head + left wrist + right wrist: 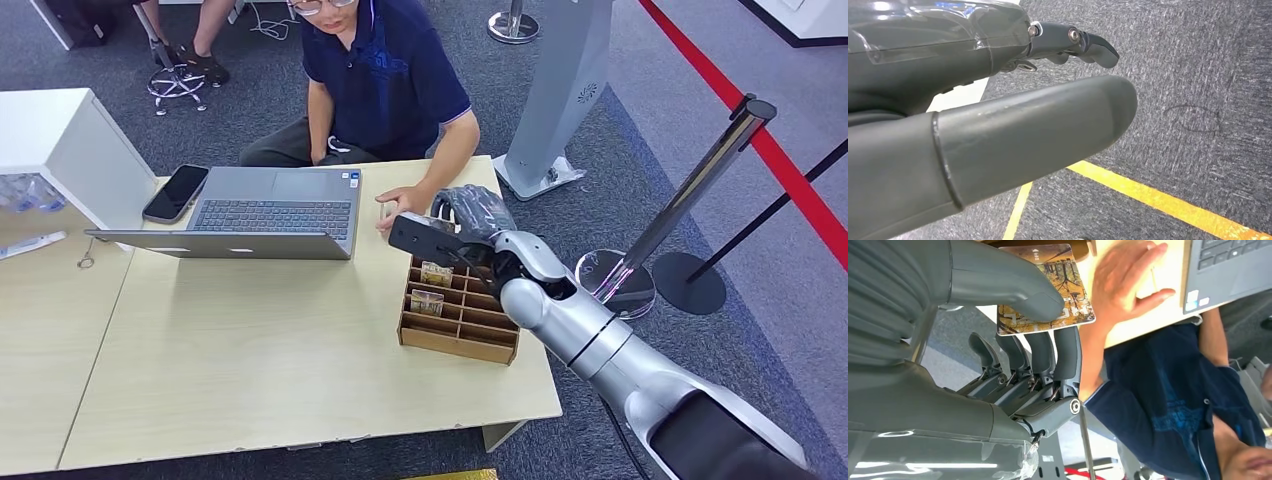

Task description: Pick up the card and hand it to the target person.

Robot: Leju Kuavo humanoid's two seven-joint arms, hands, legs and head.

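Observation:
My right hand hovers over the far end of a wooden card organizer on the table's right side. In the right wrist view this hand pinches a card, printed with a brown tree picture, between its thumb and fingers. The person in a dark blue shirt sits across the table. Their hand is raised just above the tabletop just left of my right hand and shows open beside the card. My left hand hangs over the carpet, fingers apart and holding nothing.
An open laptop and a phone lie on the light wooden table left of the person's hand. More cards stand in the organizer. A white box sits far left. A stanchion stands right of the table.

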